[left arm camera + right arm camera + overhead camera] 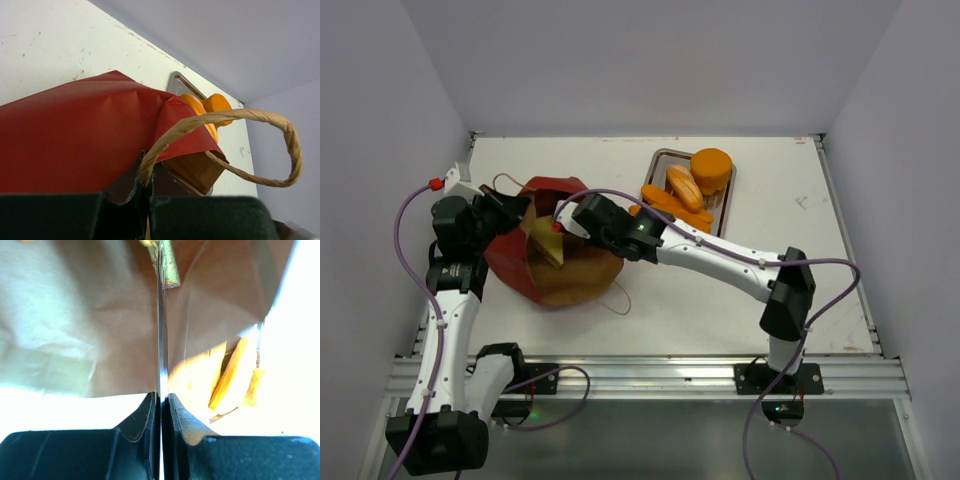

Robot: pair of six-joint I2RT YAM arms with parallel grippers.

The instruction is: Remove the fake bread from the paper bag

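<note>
Left gripper (145,186) clamps the paper bag (508,262) by its rim near the desk's (720,305) left edge, while right gripper (161,399), inside the bag's mouth, is pinched narrow on something thin.

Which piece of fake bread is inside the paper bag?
The pale triangular wedge in the mouth of the paper bag; the other orange pieces lie on the metal tray.

The left gripper's (148,192) dark fingers (75,215) sat pressed together at the bottom edge. They pinched the rim of the red bag (75,145) where its twisted paper handle (280,130) rose and looped off to the right. Past the bag's creased top fold, orange bread (215,104) showed beside a metal tray's (176,80) corner. Both sat near the white table's (45,45) far edge, below a plain wall (225,35).
</note>
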